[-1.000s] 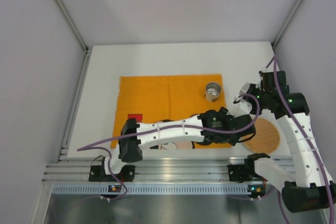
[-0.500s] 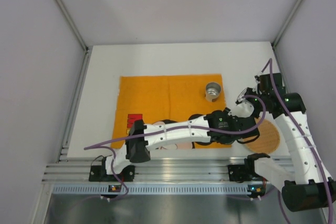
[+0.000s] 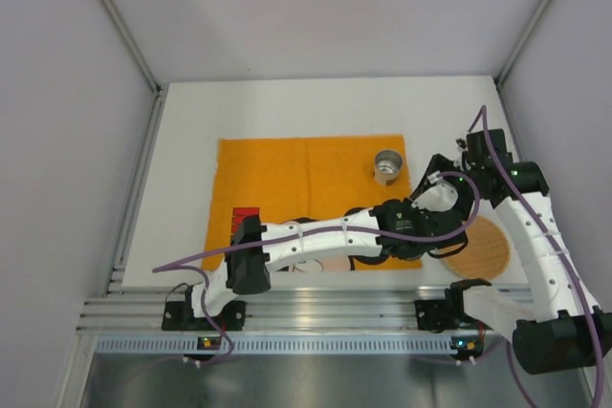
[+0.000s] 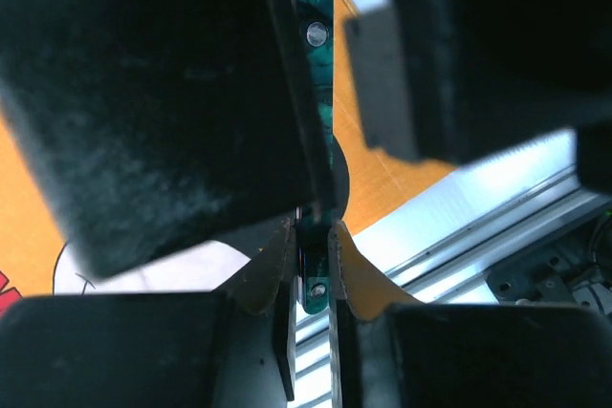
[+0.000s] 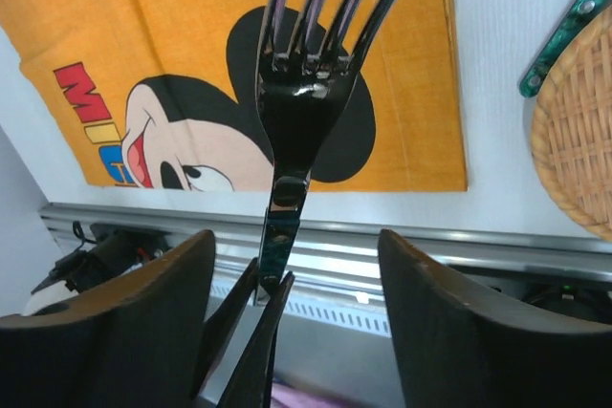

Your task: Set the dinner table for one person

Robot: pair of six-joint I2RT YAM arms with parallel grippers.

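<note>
A fork [image 5: 298,112] with dark tines and a green riveted handle [image 4: 314,35] hangs over the right edge of the orange Mickey Mouse mat [image 3: 287,183] on the white dinner table [image 3: 287,107]. My left gripper [image 4: 313,236] is shut on the lower end of that handle; from above, the left gripper [image 3: 442,226] reaches in from the left. My right gripper [image 5: 296,236] stands open around the fork, its fingers [image 5: 124,322] well clear of the handle on both sides. In the top view the right gripper [image 3: 443,188] sits just above the left one.
A small metal cup [image 3: 387,166] stands at the mat's far right corner. A round wicker mat [image 3: 483,250] lies right of the orange mat, with another green-handled utensil [image 5: 564,35] on its edge. The ribbed aluminium rail [image 3: 316,317] runs along the near edge.
My left gripper has closed on the fork's handle and my right gripper has let go and opened. The left gripper moved only a little; the right wrist dipped toward it.
</note>
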